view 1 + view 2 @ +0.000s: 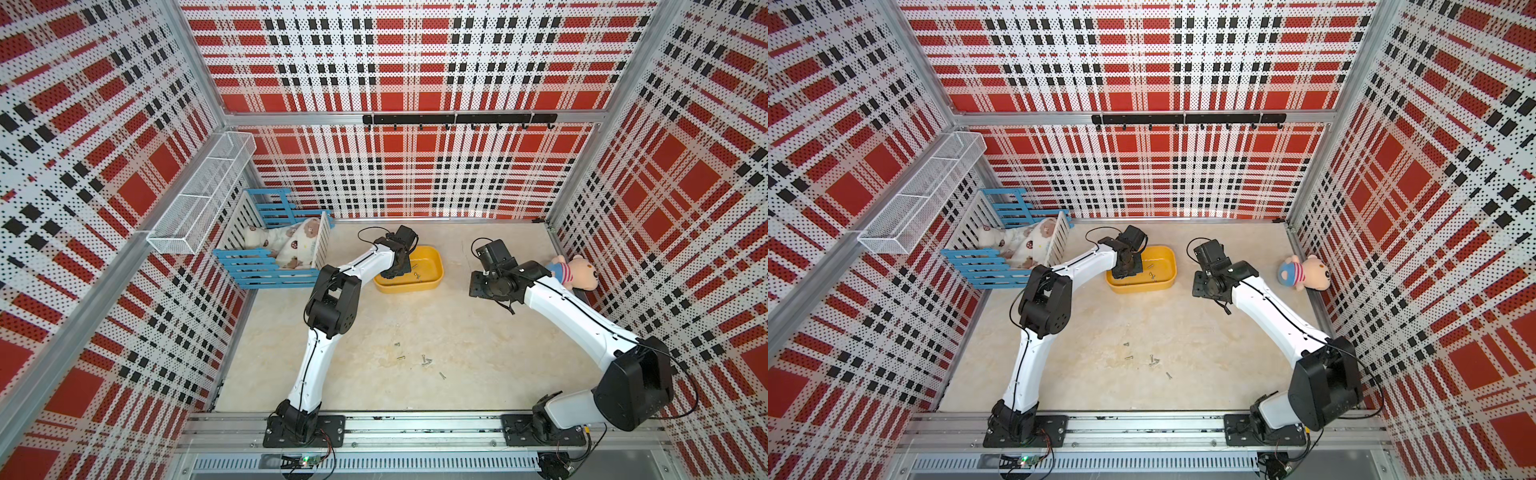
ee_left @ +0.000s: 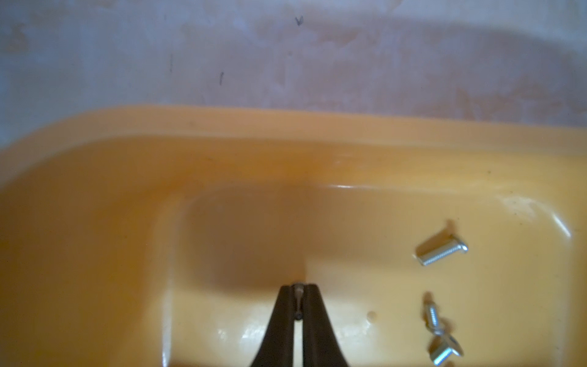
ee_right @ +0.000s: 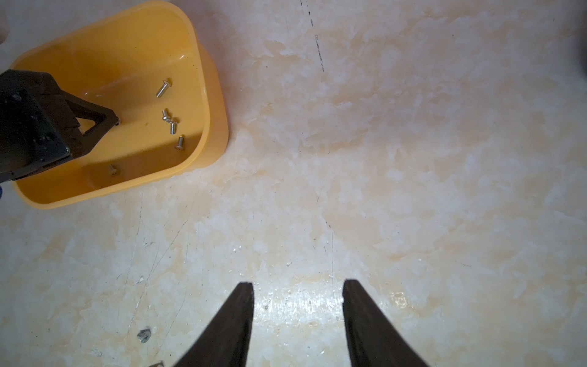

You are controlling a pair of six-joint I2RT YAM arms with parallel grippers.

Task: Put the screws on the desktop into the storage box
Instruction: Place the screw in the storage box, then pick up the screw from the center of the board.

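Note:
The yellow storage box [image 1: 409, 287] [image 1: 1142, 287] stands at the back middle of the beige desktop [image 1: 457, 332]. My left gripper [image 2: 298, 287] [image 1: 390, 272] reaches down inside it, shut on one small silver screw [image 2: 298, 291] pinched at its fingertips above the box floor. Several screws [image 2: 441, 249] [image 3: 173, 125] lie loose on the box floor. More screws [image 1: 426, 360] [image 1: 1154, 360] lie scattered on the desktop nearer the front, and one [image 3: 144, 335] shows beside my right gripper. My right gripper [image 3: 298, 286] [image 1: 478, 289] hovers open over bare desktop to the right of the box [image 3: 216, 127], holding nothing.
A blue-and-white slatted crate [image 1: 266, 270] holding soft printed fabric sits at the back left, close to my left arm. A white wire-mesh basket [image 1: 199, 195] hangs on the left wall. A plush toy [image 1: 575, 272] lies by the right wall. A black hook rail [image 1: 457, 119] runs along the back wall.

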